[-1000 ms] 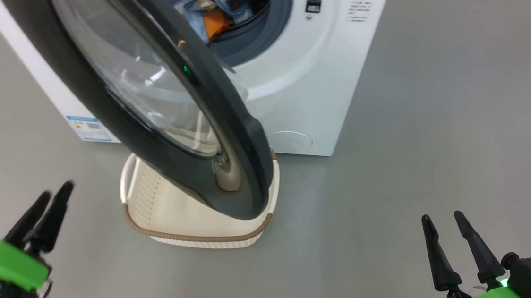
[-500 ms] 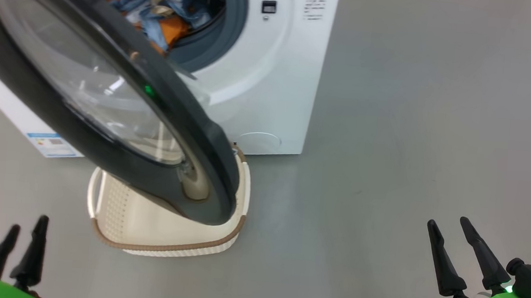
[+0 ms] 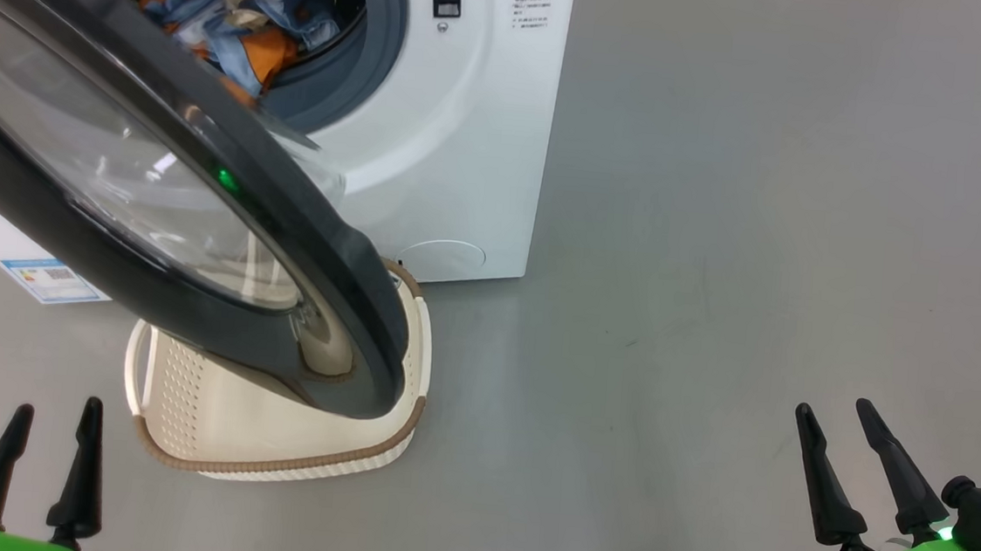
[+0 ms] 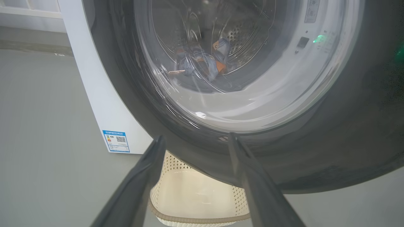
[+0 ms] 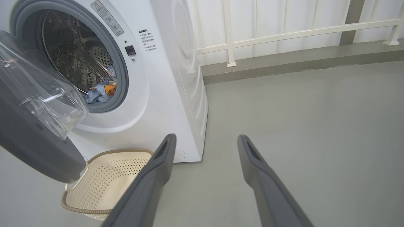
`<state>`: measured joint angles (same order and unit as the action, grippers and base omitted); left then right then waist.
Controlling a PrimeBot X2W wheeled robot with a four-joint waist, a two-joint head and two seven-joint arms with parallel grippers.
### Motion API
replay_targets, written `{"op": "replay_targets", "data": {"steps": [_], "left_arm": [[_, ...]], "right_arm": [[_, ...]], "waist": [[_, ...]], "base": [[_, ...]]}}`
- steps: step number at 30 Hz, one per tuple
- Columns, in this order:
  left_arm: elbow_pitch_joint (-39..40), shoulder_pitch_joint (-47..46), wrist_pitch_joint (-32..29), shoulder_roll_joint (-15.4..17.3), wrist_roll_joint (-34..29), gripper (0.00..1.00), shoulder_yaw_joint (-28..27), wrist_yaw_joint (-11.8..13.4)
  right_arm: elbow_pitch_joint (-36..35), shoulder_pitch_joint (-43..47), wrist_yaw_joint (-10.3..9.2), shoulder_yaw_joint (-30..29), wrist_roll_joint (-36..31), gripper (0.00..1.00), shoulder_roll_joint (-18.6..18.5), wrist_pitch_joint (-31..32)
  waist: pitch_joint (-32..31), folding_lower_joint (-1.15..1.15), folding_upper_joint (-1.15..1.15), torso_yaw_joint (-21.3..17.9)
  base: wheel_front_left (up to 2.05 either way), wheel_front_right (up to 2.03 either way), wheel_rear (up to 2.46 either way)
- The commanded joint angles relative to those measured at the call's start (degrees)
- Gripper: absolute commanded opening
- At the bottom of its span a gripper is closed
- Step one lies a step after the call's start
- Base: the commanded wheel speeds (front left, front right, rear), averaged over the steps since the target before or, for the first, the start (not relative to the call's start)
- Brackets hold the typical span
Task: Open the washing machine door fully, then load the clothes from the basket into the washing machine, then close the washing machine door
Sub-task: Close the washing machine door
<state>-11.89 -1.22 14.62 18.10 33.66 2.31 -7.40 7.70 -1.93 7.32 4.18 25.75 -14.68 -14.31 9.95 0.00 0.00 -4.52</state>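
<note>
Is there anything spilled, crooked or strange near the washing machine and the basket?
Nothing stands out. The clothes lie inside the washing machine, and the basket stands empty and upright on the floor under the open washing machine door.

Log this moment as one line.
clothes: in washer | basket: looks empty, below door | door: open | left gripper: open, free | right gripper: open, free | next: close door
</note>
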Motion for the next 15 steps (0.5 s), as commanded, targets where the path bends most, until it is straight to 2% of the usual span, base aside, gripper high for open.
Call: {"op": "replay_targets", "data": {"steps": [1, 7, 15], "left_arm": [[1.8, 0.0, 0.4, 0.6, -2.0, 1.00, -3.3, -0.1], [3.8, 1.8, 0.4, -3.7, -9.5, 1.00, -6.4, -0.1], [3.1, 4.3, 0.4, -6.9, -15.7, 1.00, -8.2, -0.1]], "right_arm": [[-1.5, 0.3, 0.17, 0.7, 0.0, 1.00, -0.8, -0.7], [-1.4, 0.9, 0.17, 0.5, -0.1, 1.00, -0.7, -0.7], [-1.1, 1.3, 0.17, 0.7, 0.0, 1.00, -0.4, -0.7]], "waist": [[-0.1, 0.00, 0.00, -0.1], [-0.7, 0.00, 0.00, 0.1], [-1.4, 0.00, 0.00, 0.1]], "base": [[0.00, 0.00, 0.00], [0.00, 0.00, 0.00], [0.00, 0.00, 0.00]]}}
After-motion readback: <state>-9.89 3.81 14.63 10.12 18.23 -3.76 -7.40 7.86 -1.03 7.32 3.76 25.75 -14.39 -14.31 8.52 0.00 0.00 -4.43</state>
